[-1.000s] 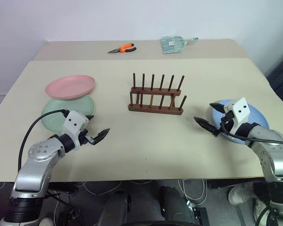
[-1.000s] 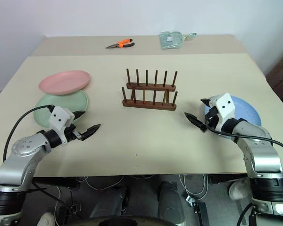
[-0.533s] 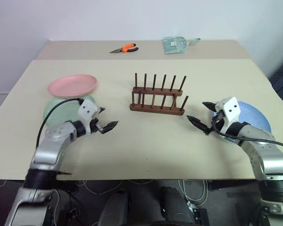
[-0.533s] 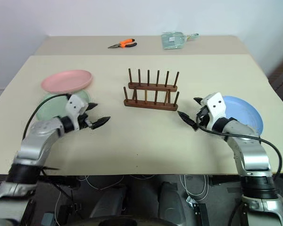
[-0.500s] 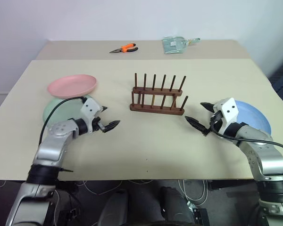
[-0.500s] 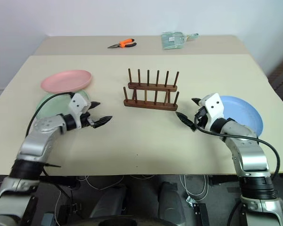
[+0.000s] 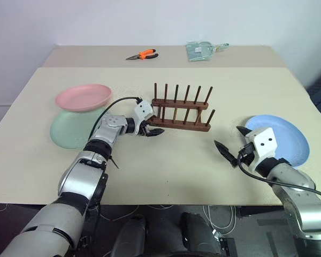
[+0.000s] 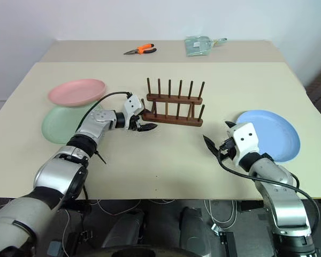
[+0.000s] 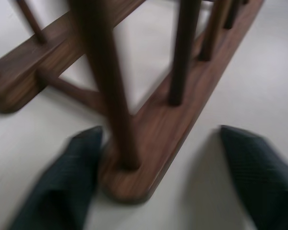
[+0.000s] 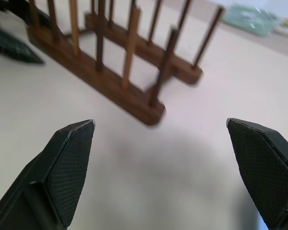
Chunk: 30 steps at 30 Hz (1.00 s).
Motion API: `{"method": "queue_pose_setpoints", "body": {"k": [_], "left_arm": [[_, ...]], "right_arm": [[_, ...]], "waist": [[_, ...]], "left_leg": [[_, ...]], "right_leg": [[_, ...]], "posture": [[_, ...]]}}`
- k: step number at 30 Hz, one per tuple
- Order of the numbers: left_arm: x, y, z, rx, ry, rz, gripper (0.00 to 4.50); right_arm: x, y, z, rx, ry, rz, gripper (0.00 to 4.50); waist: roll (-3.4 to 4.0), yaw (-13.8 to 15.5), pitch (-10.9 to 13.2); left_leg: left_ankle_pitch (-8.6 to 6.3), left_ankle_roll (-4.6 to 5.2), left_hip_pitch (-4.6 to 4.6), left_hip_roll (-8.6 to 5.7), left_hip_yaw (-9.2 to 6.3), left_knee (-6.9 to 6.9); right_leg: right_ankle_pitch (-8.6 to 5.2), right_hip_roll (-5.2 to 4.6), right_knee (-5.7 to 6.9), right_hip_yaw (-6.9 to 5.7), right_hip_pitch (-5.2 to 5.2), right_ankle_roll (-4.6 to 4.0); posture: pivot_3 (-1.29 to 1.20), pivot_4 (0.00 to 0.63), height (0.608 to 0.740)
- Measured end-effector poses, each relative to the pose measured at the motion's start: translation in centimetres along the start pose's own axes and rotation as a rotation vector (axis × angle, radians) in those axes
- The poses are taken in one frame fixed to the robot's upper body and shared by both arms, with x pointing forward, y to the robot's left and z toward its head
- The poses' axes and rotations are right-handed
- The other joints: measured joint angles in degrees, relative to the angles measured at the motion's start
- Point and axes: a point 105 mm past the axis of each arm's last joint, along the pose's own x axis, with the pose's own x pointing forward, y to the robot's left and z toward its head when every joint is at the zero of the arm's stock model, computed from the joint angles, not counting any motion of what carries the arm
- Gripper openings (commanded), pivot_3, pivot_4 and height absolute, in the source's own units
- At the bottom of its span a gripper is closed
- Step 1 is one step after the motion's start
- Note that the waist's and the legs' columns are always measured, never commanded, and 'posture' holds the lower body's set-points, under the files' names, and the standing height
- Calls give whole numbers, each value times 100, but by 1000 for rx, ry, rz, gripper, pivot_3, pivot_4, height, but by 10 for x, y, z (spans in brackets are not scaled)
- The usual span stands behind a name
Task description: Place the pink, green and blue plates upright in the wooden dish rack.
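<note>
The wooden dish rack point(image 7: 182, 110) stands empty mid-table. To its left the pink plate point(image 7: 83, 97) lies flat, overlapping the far edge of the green plate point(image 7: 69, 131). The blue plate point(image 7: 286, 136) lies flat at the right. My left gripper point(image 7: 150, 128) is at the left end of the rack's near rail. In the left wrist view its fingers point(image 9: 77, 172) straddle that rail end point(image 9: 134, 177), one close against it and the other apart. My right gripper point(image 7: 230, 138) hovers open and empty just left of the blue plate, facing the rack point(image 10: 120, 91).
Orange-handled pliers point(image 7: 142, 54) and a clear plastic packet point(image 7: 200, 51) lie on the far table behind. A black cable point(image 7: 115, 104) loops over my left forearm. Bare tabletop lies in front of the rack, between the two arms.
My left arm has reached forward and right from beside the green plate to the rack's left end, and its fingers have narrowed. The right gripper has drawn back a little toward the near edge.
</note>
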Motion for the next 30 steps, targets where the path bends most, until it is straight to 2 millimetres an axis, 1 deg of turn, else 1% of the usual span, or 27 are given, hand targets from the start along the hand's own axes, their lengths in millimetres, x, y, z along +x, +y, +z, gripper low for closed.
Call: {"method": "queue_pose_setpoints", "body": {"k": [2,3,5,8,10,12,14,15,19,21,22,23,25,27,29,30], "left_arm": [[3,-4,0,3,-10,-22,1287],[3,-6,1,6,-19,-26,902],[-1,-9,-1,29,-30,-53,902],[-8,-28,-4,86,-75,-146,902],[-18,-52,-8,126,-97,-238,902],[-27,-70,-11,139,-95,-299,902],[-35,-81,-14,139,-74,-330,1880],[-39,-83,-14,136,-66,-327,2238],[-46,-78,-14,139,-36,-272,4170],[-49,-78,-16,136,-26,-243,4245],[-50,-78,-17,137,-24,-237,4245],[-53,-79,-18,131,-18,-235,3996],[-60,-81,-22,98,-1,-239,3284],[-74,-88,-27,41,18,-266,2406],[-90,-102,-31,-25,48,-324,1383],[-94,-109,-32,-51,55,-350,835]], "right_arm": [[-4,-1,2,-7,-4,-8,4500],[-5,-1,4,-13,-4,-10,4500],[-6,-2,4,-32,8,5,4500],[-8,-2,3,-63,31,43,4500],[-9,-6,2,-80,46,51,4500],[-10,-13,1,-86,59,45,4500],[-11,-17,-3,-95,76,43,4500],[-11,-19,-5,-100,89,46,4500],[-13,-28,-13,-113,123,42,4500],[-19,-33,-17,-128,153,46,3967],[-23,-36,-19,-131,166,44,3624],[-27,-38,-20,-130,176,47,3171],[-36,-36,-27,-113,210,78,2094],[-45,-23,-34,-90,254,150,1177],[-51,-3,-39,-67,278,235,122],[-51,4,-39,-63,281,264,0]], "waist": [[-1,6,0],[-1,5,0],[0,-2,0],[0,-8,0],[1,-35,0],[1,-25,1],[2,-13,1],[3,-10,1],[4,16,0],[4,18,0],[4,18,0],[4,16,0],[5,0,-1],[7,-31,-2],[11,-59,-1],[13,-74,-1]], "left_leg": [[0,0,2,0,-1,2],[0,0,2,0,-1,3],[0,0,3,0,-1,0],[-2,3,0,1,-3,-4],[-3,5,0,4,-3,-4],[-3,5,-2,4,-5,-2],[-3,5,1,6,-5,0],[-3,5,2,6,-5,1],[-3,5,3,6,-4,4],[-4,5,1,5,-5,2],[-4,6,2,5,-5,1],[-4,6,2,5,-5,-1],[-4,7,4,7,-4,-3],[-5,7,6,11,-5,-7],[-5,7,6,15,-3,-6],[-5,7,6,16,-3,-2]], "right_leg": [[0,0,0,0,5,1],[-1,0,-1,0,6,1],[-1,0,-1,0,5,1],[10,0,-2,1,2,-17],[10,-1,-3,6,2,-19],[10,0,-1,6,2,-20],[9,0,1,5,3,-21],[7,1,1,5,5,-19],[-4,0,-1,5,10,-5],[-2,-1,-3,4,9,-6],[3,-1,-3,4,9,-14],[7,-1,-3,4,9,-20],[5,1,-1,4,8,-19],[-7,2,1,4,7,-4],[-17,3,1,5,7,-19],[-18,-1,1,5,10,-21]], "posture": [[0,150,740],[0,150,740],[0,150,740],[0,150,740],[0,150,740],[0,150,740],[0,150,740],[0,150,740],[0,150,740],[0,150,740],[0,150,740],[0,150,740],[0,150,740],[0,150,740],[0,150,740],[0,150,740]]}}
